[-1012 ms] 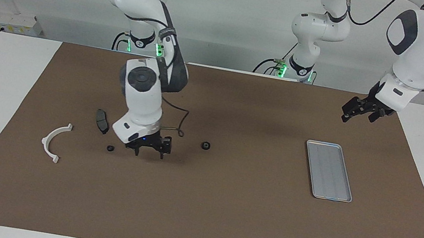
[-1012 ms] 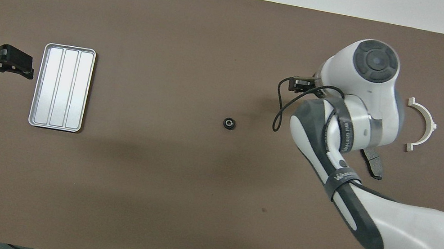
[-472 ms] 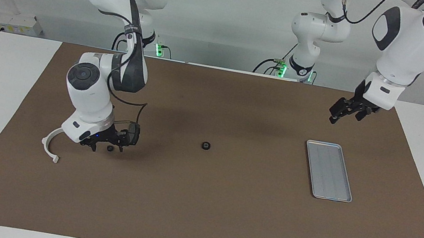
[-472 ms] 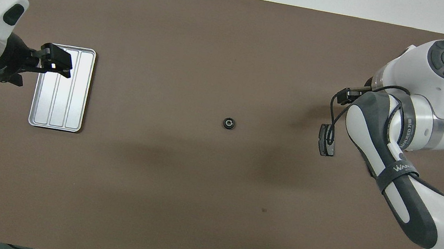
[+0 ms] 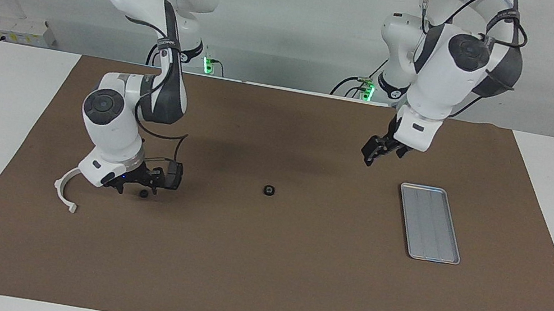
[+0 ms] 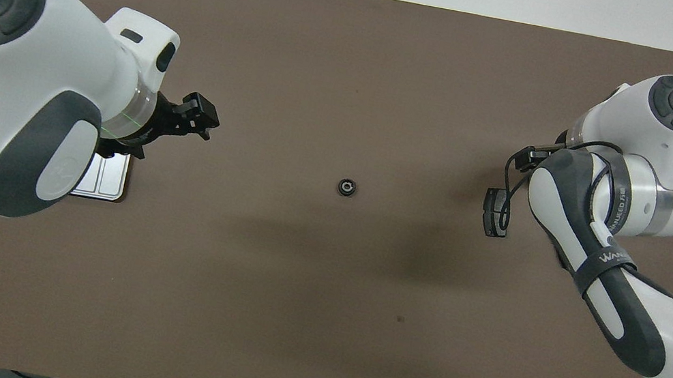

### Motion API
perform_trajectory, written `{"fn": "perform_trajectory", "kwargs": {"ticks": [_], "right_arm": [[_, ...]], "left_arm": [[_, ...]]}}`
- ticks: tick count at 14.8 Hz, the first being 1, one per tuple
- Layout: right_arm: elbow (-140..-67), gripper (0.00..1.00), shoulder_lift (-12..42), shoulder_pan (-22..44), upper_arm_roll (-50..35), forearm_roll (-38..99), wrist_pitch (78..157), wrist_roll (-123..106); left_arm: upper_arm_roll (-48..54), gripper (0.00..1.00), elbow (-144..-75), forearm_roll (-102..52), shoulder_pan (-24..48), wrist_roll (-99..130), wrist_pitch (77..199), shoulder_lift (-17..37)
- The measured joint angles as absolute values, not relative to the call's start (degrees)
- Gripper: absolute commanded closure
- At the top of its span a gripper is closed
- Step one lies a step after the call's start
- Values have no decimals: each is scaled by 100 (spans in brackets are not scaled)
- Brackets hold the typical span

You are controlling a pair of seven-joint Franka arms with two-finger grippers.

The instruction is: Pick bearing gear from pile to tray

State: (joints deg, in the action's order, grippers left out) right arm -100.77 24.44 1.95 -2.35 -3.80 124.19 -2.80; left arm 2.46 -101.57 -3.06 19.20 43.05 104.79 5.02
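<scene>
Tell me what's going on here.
The right claw is low over the mat by a small black ring and the white bracket, with a dark pad plate right at it; whether it grips that is unclear. The left claw hangs open above the mat near the tray, which holds nothing. A second ring lies mid-mat.

1. In the facing view, the black ring [image 5: 268, 190] lay alone at frame centre on open brown mat [image 5: 254, 282].
2. The whole lowest quarter of the frame stood bare.
3. At left, the right gripper [image 5: 143, 186], a white half-ring bracket [image 5: 65, 186] and another ring [image 5: 143, 193] crowded together.
4. At right, the tray [image 5: 430, 223] lay unobstructed; the left gripper [image 5: 373, 152] hung above the mat.
</scene>
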Motion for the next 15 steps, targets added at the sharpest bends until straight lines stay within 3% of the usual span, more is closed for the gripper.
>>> {"fn": "perform_trajectory", "kwargs": {"ticks": [6, 11, 15], "right_arm": [[-10338, 15, 2442, 195, -246, -379, 12660, -280], [-10491, 15, 2440, 195, -253, -379, 12736, -280], [-10559, 15, 2439, 195, -252, -379, 12849, -280]], "left_arm": [[248, 0, -10131, -340, 2724, 5529, 10971, 1215], [245, 0, -9616, -344, 3399, 6340, 12122, 2369], [244, 0, -9521, -344, 3448, 6841, 12517, 2633]]}}
